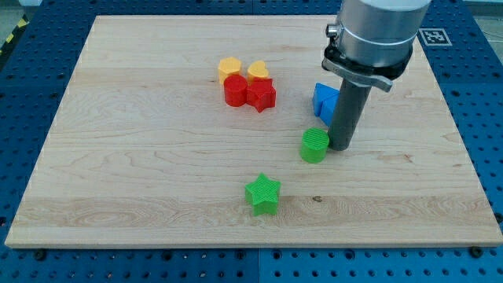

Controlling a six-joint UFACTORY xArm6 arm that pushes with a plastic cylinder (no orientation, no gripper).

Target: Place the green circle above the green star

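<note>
The green circle (314,145) sits on the wooden board right of centre. The green star (262,194) lies below and to the left of it, near the view's bottom. My tip (341,147) stands just right of the green circle, touching or nearly touching its right side. The rod rises from there to the arm's grey body at the view's top right.
A blue block (323,99) sits just above the tip, partly hidden by the rod. A cluster at upper centre holds a yellow block (229,67), a second yellow block (258,71), a red circle (235,91) and a red star (262,95). The board's right edge (464,157) is near.
</note>
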